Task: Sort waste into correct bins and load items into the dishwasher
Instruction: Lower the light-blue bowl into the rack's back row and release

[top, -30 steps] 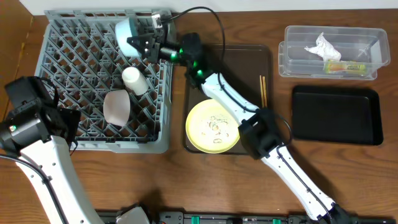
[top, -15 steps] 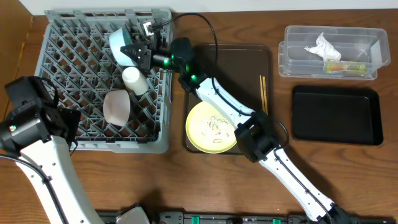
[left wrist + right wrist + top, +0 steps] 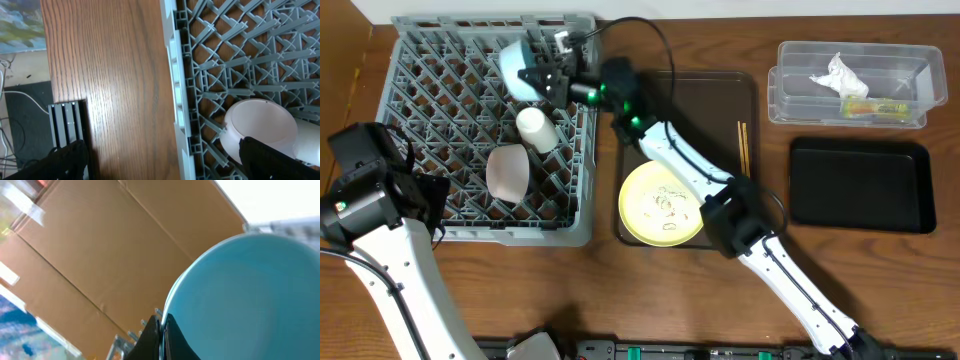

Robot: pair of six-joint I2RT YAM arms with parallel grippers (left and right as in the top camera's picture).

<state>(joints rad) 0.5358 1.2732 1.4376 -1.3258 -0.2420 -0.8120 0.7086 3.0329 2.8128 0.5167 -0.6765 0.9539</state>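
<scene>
At the grey dish rack's (image 3: 430, 120) far right corner, the right end effector (image 3: 542, 77) is clamped on the light blue bowl's (image 3: 513, 65) rim. Its wrist camera sees bowl and much cardboard. The overhead and left wrist cameras show the left end effector (image 3: 162, 162), its sides apart, near the racked white bowl (image 3: 257, 127).

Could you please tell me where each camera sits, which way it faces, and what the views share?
Overhead: above the table, facing down on the dish rack, left arm and right arm.
Left wrist: high above the rack's near left corner, facing the white bowl; its fingers show.
Right wrist: against the light blue bowl, cardboard beyond; its fingers show.
Shared: overhead shows both bowls.
</scene>
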